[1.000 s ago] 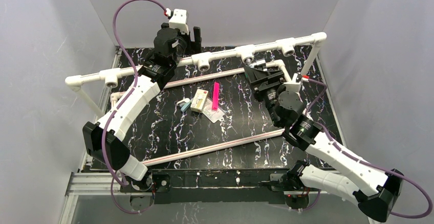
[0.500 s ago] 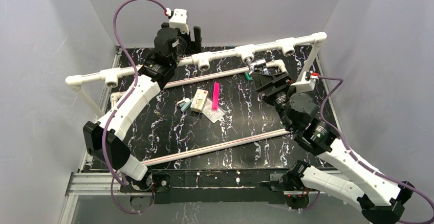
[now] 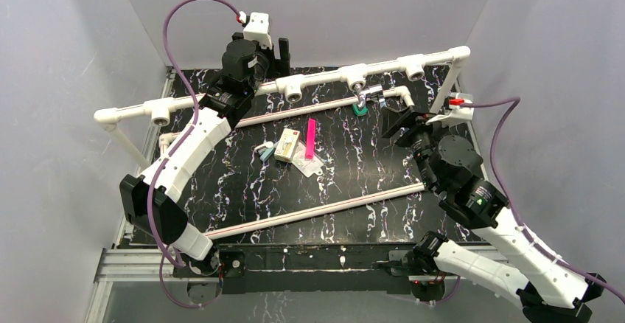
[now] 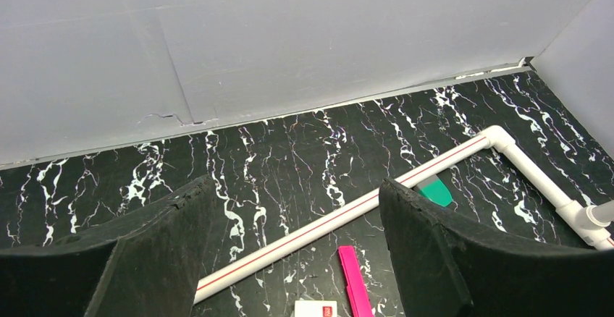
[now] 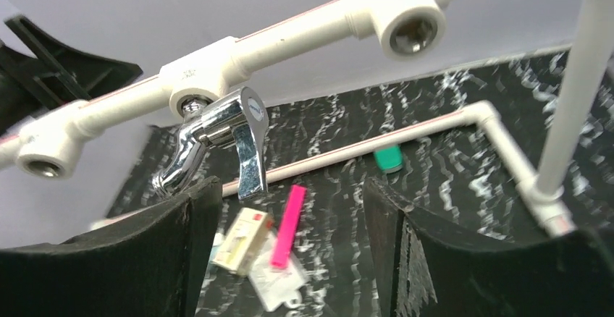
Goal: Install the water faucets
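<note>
Faucet (image 5: 217, 140) sits screwed into a tee socket (image 5: 195, 78) on the white pipe rail (image 5: 289, 38), spout down, lever hanging in front; my right gripper (image 5: 289, 187) is just below and short of it, jaws apart, nothing btwn them, no contact; my left gripper (image 4: 295, 185) hangs near the rail at the back, jaws wide apart, empty; pink strip (image 5: 288, 223) and green piece (image 5: 389, 158) lie on the black marbled table (image 4: 289, 143).
</note>
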